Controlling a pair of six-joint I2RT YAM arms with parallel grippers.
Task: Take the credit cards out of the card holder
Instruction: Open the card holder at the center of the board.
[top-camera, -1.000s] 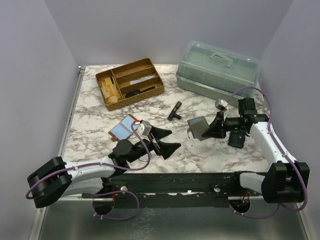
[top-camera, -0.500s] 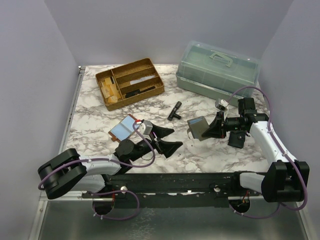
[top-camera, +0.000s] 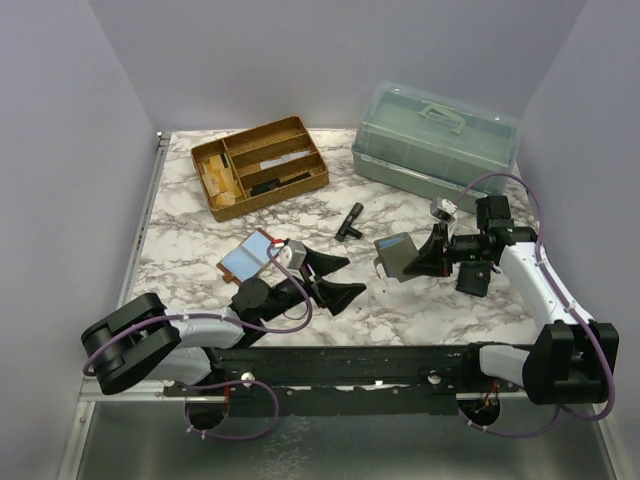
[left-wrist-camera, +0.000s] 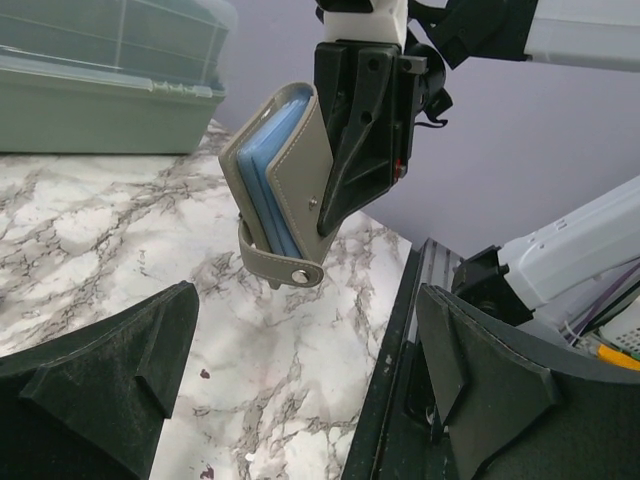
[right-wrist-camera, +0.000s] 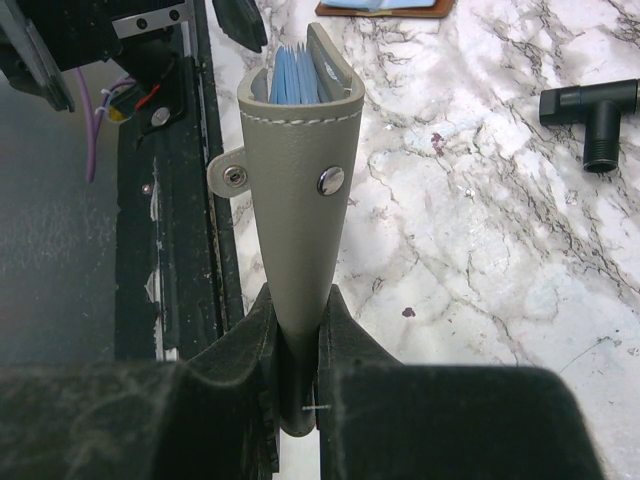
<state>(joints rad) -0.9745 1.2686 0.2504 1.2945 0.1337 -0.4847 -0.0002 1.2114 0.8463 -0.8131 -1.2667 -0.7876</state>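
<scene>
Pinching the grey card holder (top-camera: 397, 255) by one end, the right gripper (top-camera: 422, 260) holds it up over the marble table (top-camera: 200, 230) in the top camera. Just left of the holder and apart from it, the left gripper (top-camera: 335, 282) hovers with its fingers spread wide and nothing between them. Further left of the holder an open brown wallet with light-blue sleeves (top-camera: 245, 259) lies flat on the marble. Behind the holder sits a black T-shaped fitting (top-camera: 350, 220). A green lidded box (top-camera: 435, 135) is behind it to the right, and a wooden tray (top-camera: 260, 165) is well behind it to the left.

From the left wrist camera, the holder hangs tilted ahead, framed by the two spread black fingers (left-wrist-camera: 110, 370) at the lower corners. The credit cards (left-wrist-camera: 268, 175) are inside it, a stack of light-blue edges along its open side. A strap (left-wrist-camera: 275, 265) with a metal snap loops under the holder's lower end. The right gripper's jaws clamp the holder's far side.

From the right wrist camera, the holder stands straight out from the jaws, which press on its narrow closed end. Blue card edges show at its far mouth. The strap tab sticks out on the holder's left, and the fitting lies to its right. Beyond the holder, at the top edge, is a sliver of the open brown wallet (right-wrist-camera: 430, 12).
</scene>
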